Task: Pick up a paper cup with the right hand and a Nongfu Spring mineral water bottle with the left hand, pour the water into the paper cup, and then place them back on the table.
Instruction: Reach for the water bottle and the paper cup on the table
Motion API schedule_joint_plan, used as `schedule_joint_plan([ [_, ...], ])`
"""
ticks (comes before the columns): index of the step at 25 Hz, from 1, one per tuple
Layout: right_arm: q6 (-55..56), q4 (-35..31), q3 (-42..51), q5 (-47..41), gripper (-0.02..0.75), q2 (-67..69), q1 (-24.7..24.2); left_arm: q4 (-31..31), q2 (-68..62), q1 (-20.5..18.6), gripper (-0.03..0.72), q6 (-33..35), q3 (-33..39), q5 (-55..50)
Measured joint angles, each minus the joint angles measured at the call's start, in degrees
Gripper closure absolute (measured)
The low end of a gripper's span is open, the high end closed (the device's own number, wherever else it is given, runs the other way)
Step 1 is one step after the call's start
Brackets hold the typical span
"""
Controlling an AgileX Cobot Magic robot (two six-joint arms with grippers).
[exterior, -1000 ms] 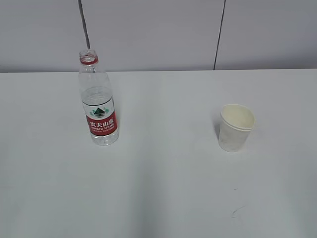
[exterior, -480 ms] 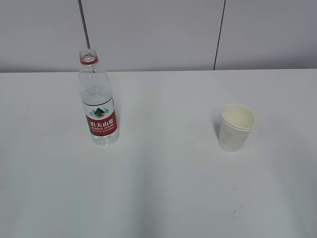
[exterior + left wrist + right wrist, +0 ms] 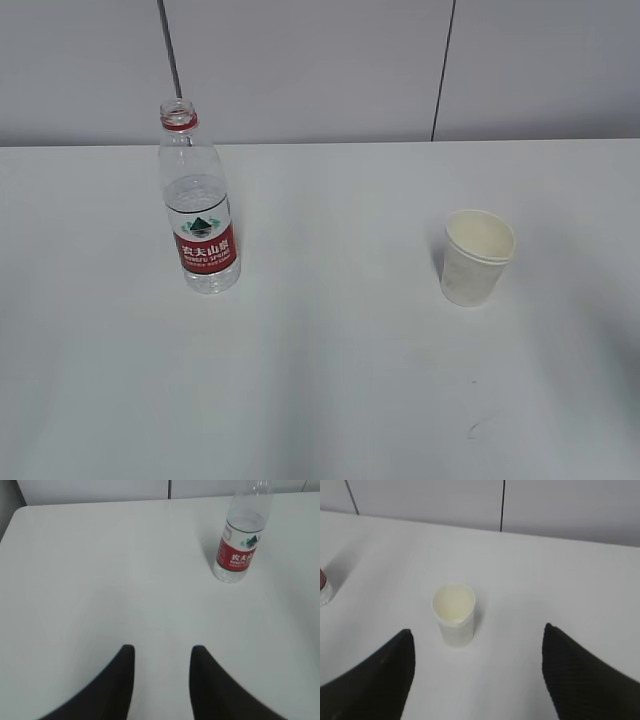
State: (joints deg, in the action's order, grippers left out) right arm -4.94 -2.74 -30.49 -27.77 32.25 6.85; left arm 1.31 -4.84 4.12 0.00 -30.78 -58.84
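The Nongfu Spring mineral water bottle [image 3: 199, 205] stands upright and uncapped on the left of the white table [image 3: 330, 380], with water [image 3: 197, 195] showing through its clear upper half. The white paper cup [image 3: 476, 257] stands upright on the right. Neither arm shows in the exterior view. In the left wrist view the bottle [image 3: 240, 542] stands well ahead and to the right of my left gripper [image 3: 162, 650], which is open and empty. In the right wrist view the cup [image 3: 454, 614] stands ahead, left of centre, beyond my right gripper [image 3: 477, 630], open wide and empty.
A grey panelled wall [image 3: 320, 70] runs behind the table's far edge. A tiny dark mark [image 3: 477, 429] lies near the front edge. The table's rounded left corner [image 3: 20, 511] appears in the left wrist view.
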Motion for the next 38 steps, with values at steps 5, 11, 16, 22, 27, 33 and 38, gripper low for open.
schedule_joint_plan([
  [5,0.00,-0.97,3.58,15.25,0.148,7.16,0.00,-3.14,-9.75,0.00,0.449,2.69,-0.25,12.37],
  [11,0.00,-2.68,10.88,32.26,0.149,13.90,0.00,-4.66,-18.70,0.00,0.449,7.95,1.29,34.03],
  [16,0.00,-2.59,13.69,41.06,0.149,16.22,0.00,-5.40,-23.81,0.00,0.449,8.63,6.95,49.69],
  [22,0.11,-1.32,13.79,42.63,0.149,18.22,0.00,-9.68,-28.37,0.00,0.449,8.21,15.16,65.79],
  [27,0.11,-0.81,13.79,44.34,0.149,23.23,0.00,-10.31,-32.82,0.00,0.449,5.85,19.98,74.41],
  [33,3.31,4.92,13.79,53.50,0.149,31.34,0.00,0.32,-39.53,0.00,0.449,1.29,20.68,81.06],
  [38,8.73,11.41,14.16,62.24,0.149,37.49,0.00,7.94,-46.18,0.00,0.449,-5.40,20.68,88.11],
])
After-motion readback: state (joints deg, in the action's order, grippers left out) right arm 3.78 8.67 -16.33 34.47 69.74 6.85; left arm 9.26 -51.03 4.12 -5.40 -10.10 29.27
